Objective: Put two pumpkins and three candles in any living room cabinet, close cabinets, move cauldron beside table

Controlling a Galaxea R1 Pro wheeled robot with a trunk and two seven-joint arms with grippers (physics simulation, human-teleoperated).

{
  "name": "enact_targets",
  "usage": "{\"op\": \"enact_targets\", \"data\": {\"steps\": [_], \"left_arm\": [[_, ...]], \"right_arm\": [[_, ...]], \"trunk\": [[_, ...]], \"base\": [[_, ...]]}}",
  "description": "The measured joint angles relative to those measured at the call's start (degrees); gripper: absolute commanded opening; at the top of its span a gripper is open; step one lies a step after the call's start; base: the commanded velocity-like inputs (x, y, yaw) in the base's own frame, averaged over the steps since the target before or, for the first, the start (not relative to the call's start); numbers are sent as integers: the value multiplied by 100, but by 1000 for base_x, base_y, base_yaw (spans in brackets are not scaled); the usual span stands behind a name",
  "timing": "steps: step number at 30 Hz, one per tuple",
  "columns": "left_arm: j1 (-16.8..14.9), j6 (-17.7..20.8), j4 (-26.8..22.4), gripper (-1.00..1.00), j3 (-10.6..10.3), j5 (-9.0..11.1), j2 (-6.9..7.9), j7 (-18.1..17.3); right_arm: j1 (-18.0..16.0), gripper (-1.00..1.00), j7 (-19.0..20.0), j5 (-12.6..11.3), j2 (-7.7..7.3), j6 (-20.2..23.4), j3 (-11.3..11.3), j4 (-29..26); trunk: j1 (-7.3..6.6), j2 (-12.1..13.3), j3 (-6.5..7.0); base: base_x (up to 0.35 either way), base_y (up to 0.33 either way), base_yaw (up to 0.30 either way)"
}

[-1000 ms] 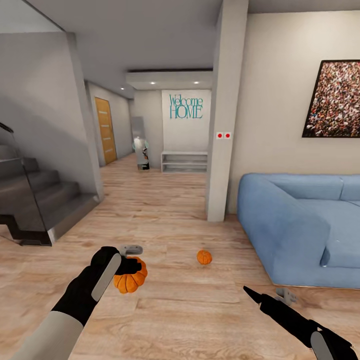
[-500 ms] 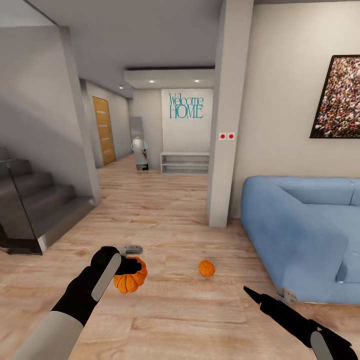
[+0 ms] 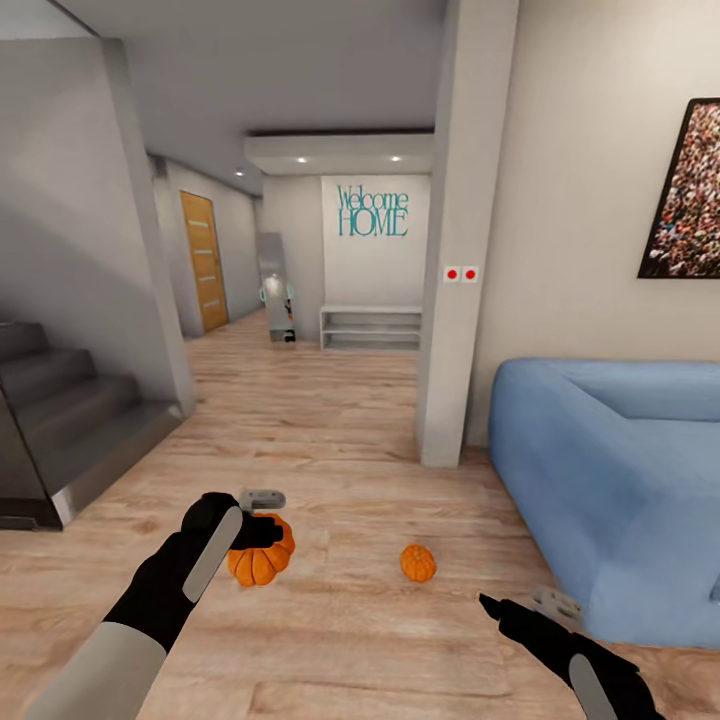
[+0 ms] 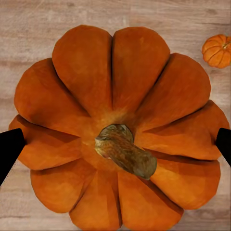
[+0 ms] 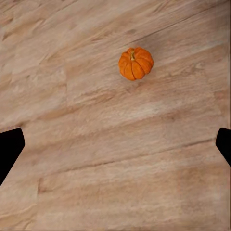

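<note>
Two pumpkins counted. The first pumpkin sits in the lower left of the head frame, gripped by the left gripper from above; in the left wrist view the same pumpkin takes up most of the frame, stem toward the camera, with a dark fingertip at each side edge pressed against its ribs — jaws pinching it.

The second pumpkin rests on the wood floor at lower centre of the head frame, well apart from the first and near the front corner of one blue sofa at the right edge. It also appears small in the upper right of the left wrist frame and in the upper centre of the right wrist frame, lying alone on the floorboards.

The right gripper hovers at lower right of the head frame, above bare floor, to the right of and below the second pumpkin in the frame. Right wrist view shows its two fingertips at opposite edges of the frame with nothing between them — jaws spread wide.

Background, upper half: one white pillar at centre, one staircase at left, one framed picture at upper right, teal "Welcome HOME" lettering on the far wall, one orange door down the hall.
</note>
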Motion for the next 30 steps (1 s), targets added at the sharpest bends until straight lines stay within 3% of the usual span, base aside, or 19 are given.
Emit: {"op": "enact_targets", "data": {"steps": [5,8,19,30], "left_arm": [[0,-1,1,-100,-2,5,0,0],[0,0,-1,-100,-2,0,0,0],[0,0,-1,-100,-74,4,0,0],[0,1,5,-100,-79,5,0,-1]], "right_arm": [[-82,100,-1065,65,192,-17,260,-31],[-106,100,-1361,50,223,-35,325,-43],[-117,100,-1459,2,243,-42,594,-191],[-117,100,-1471,-15,246,-44,609,-206]], "trunk": [[0,0,0],[0,0,0],[0,0,0],[0,0,0]], "base": [[337,0,0],[337,0,0],[337,0,0],[337,0,0]]}}
